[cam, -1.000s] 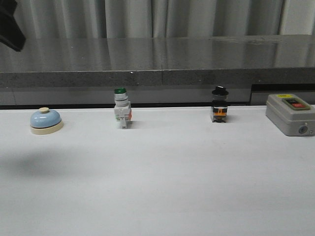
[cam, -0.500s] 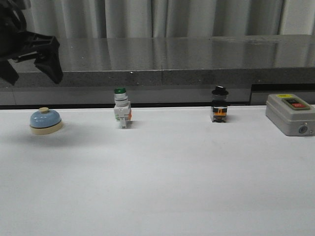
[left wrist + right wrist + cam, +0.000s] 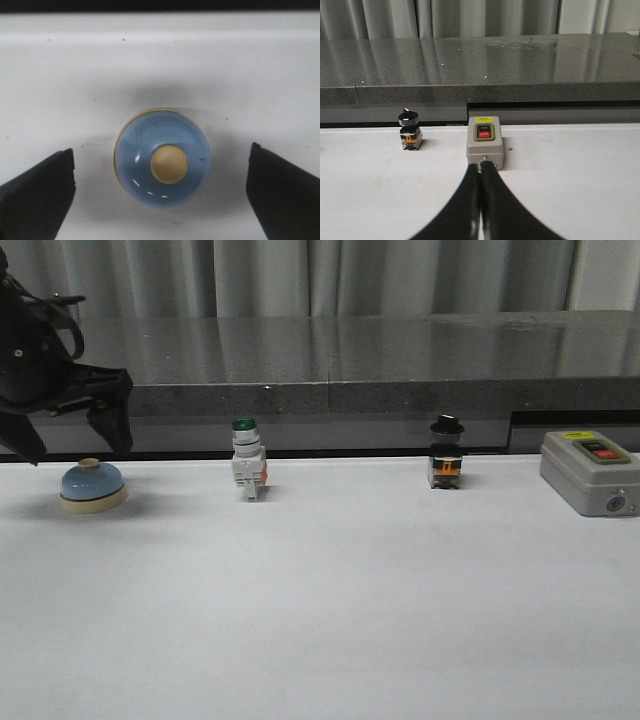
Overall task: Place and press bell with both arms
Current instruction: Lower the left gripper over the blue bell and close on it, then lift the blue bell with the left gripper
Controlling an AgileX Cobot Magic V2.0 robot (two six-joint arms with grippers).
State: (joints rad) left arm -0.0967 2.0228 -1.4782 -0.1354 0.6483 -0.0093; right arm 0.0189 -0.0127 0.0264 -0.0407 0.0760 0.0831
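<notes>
— What sort of place is this?
— A lab or test bench, I'd say. A plain white tabletop, with industrial switches lined up along its far edge: a green-capped push-button, a black selector switch, a grey on/off box.
— And behind?
— A grey stone ledge and pale curtains.

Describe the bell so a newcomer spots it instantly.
On the white table, look along the back row of four devices to its far left end, under the open left hand. The bell is the only dome: light blue, cream base and button.
</notes>
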